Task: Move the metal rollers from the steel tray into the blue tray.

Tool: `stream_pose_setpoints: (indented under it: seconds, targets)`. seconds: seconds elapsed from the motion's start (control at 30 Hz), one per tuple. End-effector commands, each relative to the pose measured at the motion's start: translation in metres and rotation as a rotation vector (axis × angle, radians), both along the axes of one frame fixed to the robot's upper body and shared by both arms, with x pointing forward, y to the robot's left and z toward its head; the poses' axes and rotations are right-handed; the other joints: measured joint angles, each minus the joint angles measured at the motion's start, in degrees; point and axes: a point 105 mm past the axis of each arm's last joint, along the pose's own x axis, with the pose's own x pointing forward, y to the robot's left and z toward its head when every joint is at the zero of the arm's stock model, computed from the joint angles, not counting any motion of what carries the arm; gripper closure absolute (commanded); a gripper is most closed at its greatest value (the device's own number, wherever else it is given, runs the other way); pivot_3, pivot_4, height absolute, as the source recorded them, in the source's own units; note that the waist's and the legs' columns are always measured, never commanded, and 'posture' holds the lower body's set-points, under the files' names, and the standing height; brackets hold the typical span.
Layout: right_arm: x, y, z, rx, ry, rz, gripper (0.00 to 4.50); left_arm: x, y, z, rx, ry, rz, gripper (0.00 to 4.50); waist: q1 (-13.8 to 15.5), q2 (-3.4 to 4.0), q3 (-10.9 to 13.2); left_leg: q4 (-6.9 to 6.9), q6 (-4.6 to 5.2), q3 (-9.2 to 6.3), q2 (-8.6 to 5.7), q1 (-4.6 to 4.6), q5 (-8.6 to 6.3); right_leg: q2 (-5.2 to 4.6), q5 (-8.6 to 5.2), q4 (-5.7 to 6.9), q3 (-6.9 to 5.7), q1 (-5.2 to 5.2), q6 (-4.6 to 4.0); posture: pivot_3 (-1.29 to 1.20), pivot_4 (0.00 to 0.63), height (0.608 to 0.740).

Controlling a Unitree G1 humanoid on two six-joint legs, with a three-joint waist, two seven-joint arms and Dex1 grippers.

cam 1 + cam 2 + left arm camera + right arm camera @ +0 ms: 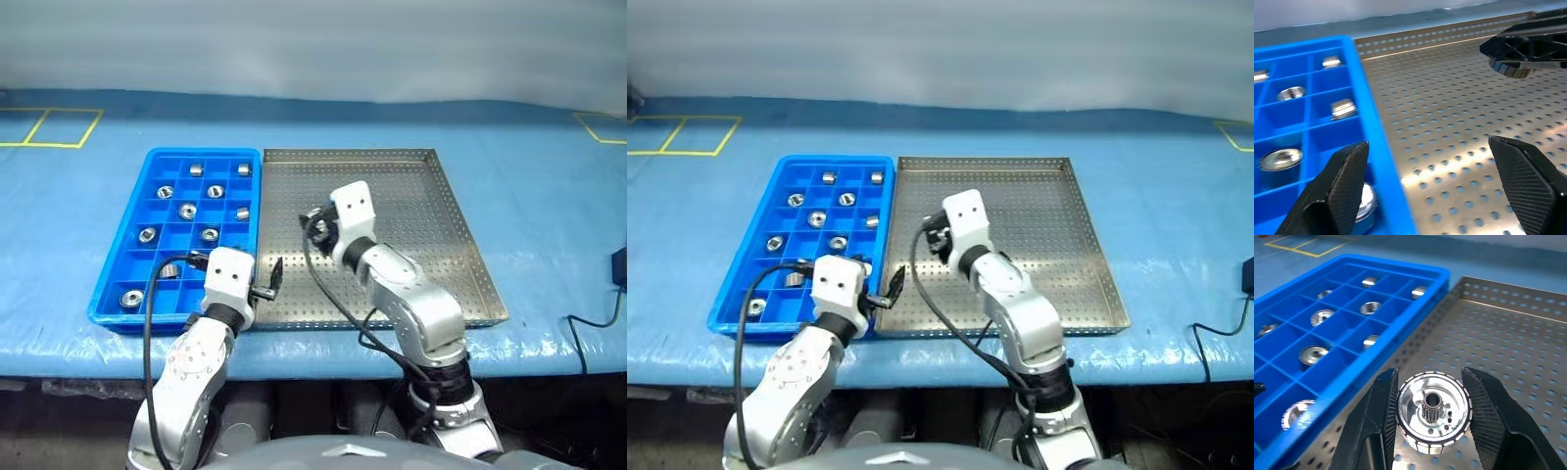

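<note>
The right gripper (pixel 315 223) hides its held roller (pixel 1433 412) in head views

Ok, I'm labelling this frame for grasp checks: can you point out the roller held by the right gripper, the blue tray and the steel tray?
held roller (pixel 1433 412): right wrist view, its shiny round face.
blue tray (pixel 153 155): left eye view, far left rim corner.
steel tray (pixel 431 255): left eye view, bare perforated bottom.

I saw blue tray (pixel 108 311) left of centre, touching steel tray (pixel 470 245); metal rollers (pixel 188 210) sat scattered in its compartments. Right gripper (pixel 315 221) hung mid-frame over steel tray; left gripper (pixel 272 279) lower, by trays' seam.
</note>
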Motion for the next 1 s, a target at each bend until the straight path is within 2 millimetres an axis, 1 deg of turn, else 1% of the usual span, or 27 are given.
stream_pose_setpoints:
  seconds: [0.03,0.1,0.23,0.37,0.47,0.7,0.9,0.97,1.0]
  targets:
    - [-0.009,0.03,0.015,0.045,-0.052,0.138,2.82,-0.012,0.015,0.018,0.006,-0.083,0.108,0.22,1.08,-0.02,0.01,-0.01,0.0,-0.01,-0.03,-0.02,0.0,-0.03,-0.01,-0.01,-0.02,-0.01,0.01,0.37,0.15,0.74]
    - [-0.015,0.043,0.015,0.048,-0.051,0.2,2.82,-0.02,0.023,0.016,0.012,-0.078,0.162,0.22,1.76,-0.02,0.02,-0.01,0.02,-0.01,-0.05,-0.03,-0.02,-0.06,-0.03,-0.07,-0.02,0.0,0.0,0.4,0.15,0.74]
    - [-0.024,0.062,0.012,0.059,-0.04,0.288,2.82,-0.034,0.026,0.012,0.02,-0.071,0.212,0.22,3.9,-0.02,0.03,-0.02,0.0,-0.08,-0.03,-0.03,-0.02,-0.06,-0.27,-0.07,-0.11,-0.07,0.13,0.47,0.15,0.74]
    - [-0.03,0.071,0.008,0.059,-0.028,0.34,2.82,-0.04,0.024,0.014,0.034,-0.094,0.215,0.22,6.16,0.03,0.06,-0.02,-0.03,-0.13,0.02,0.0,-0.04,-0.09,-0.32,-0.1,-0.27,-0.17,0.09,0.5,0.15,0.74]
    - [-0.035,0.078,0.001,0.049,-0.009,0.377,2.82,-0.045,0.024,0.014,0.026,-0.101,0.224,0.22,7.63,0.03,0.06,-0.02,-0.06,-0.13,0.05,0.01,-0.06,-0.09,-0.33,-0.12,-0.3,-0.18,0.09,0.51,0.15,0.74]
    - [-0.041,0.087,-0.012,0.031,0.021,0.413,2.82,-0.048,0.022,0.011,0.03,-0.092,0.221,0.22,10.74,0.03,0.06,-0.04,-0.14,-0.12,0.12,-0.13,-0.13,-0.04,-0.38,-0.13,-0.43,-0.26,0.01,0.5,0.15,0.74]
    - [-0.04,0.083,-0.027,0.005,0.064,0.399,2.82,-0.047,0.018,0.01,0.029,-0.085,0.197,0.22,12.7,0.03,0.06,-0.04,-0.16,-0.13,0.18,-0.2,-0.14,-0.02,-0.41,-0.15,-0.61,-0.33,0.0,0.48,0.15,0.74]
    - [-0.04,0.08,-0.031,0.0,0.079,0.392,2.08,-0.046,0.015,0.009,0.026,-0.079,0.176,0.22,13.21,0.04,0.06,-0.04,-0.17,-0.13,0.18,-0.2,-0.15,-0.02,-0.41,-0.16,-0.63,-0.34,0.0,0.47,0.15,0.74]
    - [-0.04,0.078,-0.032,-0.001,0.081,0.389,1.83,-0.046,0.014,0.009,0.024,-0.077,0.17,0.22,13.42,0.04,0.06,-0.04,-0.17,-0.14,0.19,-0.2,-0.15,-0.02,-0.42,-0.16,-0.65,-0.35,-0.01,0.46,0.15,0.74]
